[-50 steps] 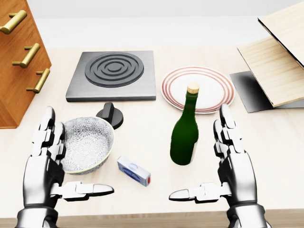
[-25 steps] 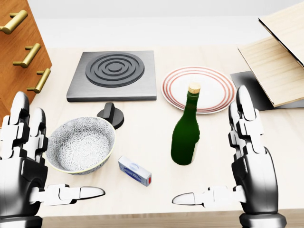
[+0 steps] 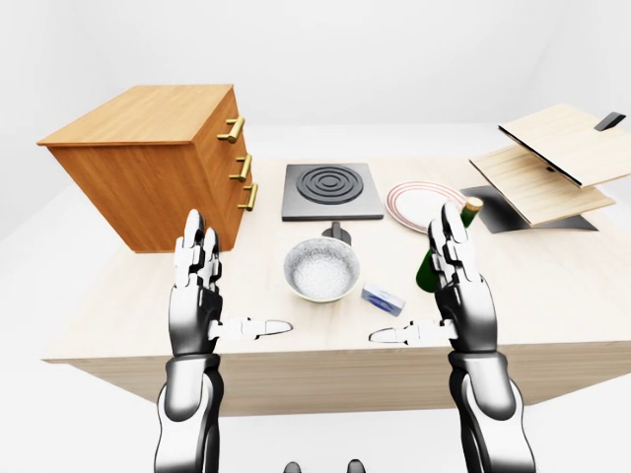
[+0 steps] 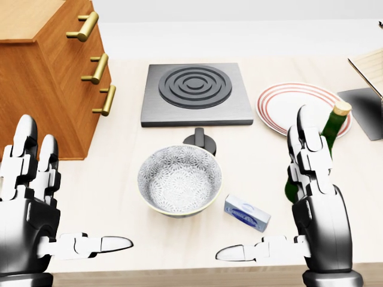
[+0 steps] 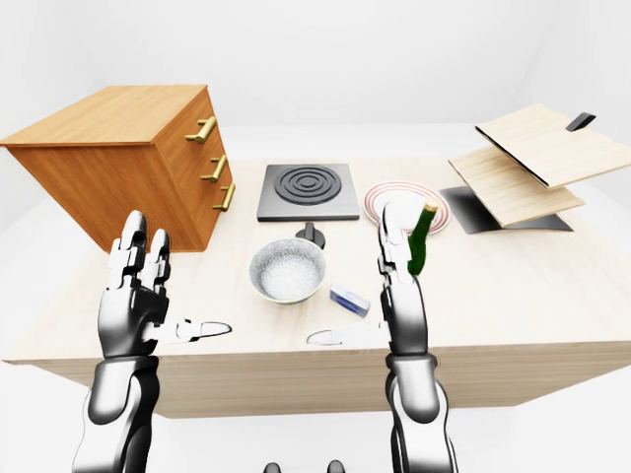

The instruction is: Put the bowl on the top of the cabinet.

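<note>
left hand (image 4: 30, 197) and right hand (image 4: 314, 203) both spread wide, holding nothing, raised either side of the bowl (image 4: 179, 179), not touching it. bowl sits on the bench (image 4: 119, 179), below the hob (image 4: 194, 92). cabinet (image 3: 148, 163) top bare. judgement: grasp, lift and placing all remain
</note>
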Robot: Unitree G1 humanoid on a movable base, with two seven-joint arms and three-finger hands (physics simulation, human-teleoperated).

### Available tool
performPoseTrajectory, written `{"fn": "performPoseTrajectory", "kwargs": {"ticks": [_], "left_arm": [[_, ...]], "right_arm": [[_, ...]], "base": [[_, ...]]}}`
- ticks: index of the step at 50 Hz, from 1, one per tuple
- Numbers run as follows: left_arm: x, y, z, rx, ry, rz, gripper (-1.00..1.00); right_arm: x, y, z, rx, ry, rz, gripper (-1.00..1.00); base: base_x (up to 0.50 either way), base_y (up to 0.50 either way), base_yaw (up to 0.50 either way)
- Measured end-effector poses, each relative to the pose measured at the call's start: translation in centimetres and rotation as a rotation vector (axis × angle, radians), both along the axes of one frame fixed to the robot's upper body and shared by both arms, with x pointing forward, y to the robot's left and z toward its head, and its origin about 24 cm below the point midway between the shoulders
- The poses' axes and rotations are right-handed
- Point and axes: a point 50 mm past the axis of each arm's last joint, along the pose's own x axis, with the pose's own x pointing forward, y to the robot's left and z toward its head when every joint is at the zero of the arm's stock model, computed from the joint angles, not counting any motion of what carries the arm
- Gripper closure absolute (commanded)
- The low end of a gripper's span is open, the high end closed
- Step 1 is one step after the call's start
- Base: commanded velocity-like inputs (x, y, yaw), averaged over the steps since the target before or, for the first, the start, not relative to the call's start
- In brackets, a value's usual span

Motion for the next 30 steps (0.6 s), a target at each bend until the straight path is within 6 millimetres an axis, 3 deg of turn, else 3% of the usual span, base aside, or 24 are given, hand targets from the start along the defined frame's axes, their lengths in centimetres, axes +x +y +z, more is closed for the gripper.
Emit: {"fn": "performPoseTrajectory", "kwargs": {"ticks": [30], "left_arm": [[0.14,-0.02,-0.14,0.001,0.006,-0.001,-1.00]], "right_arm": [[0.14,0.05,-0.24,0.002,0.011,0.006,-1.00]], "base": [[0.00,0.50,0.00]]}}
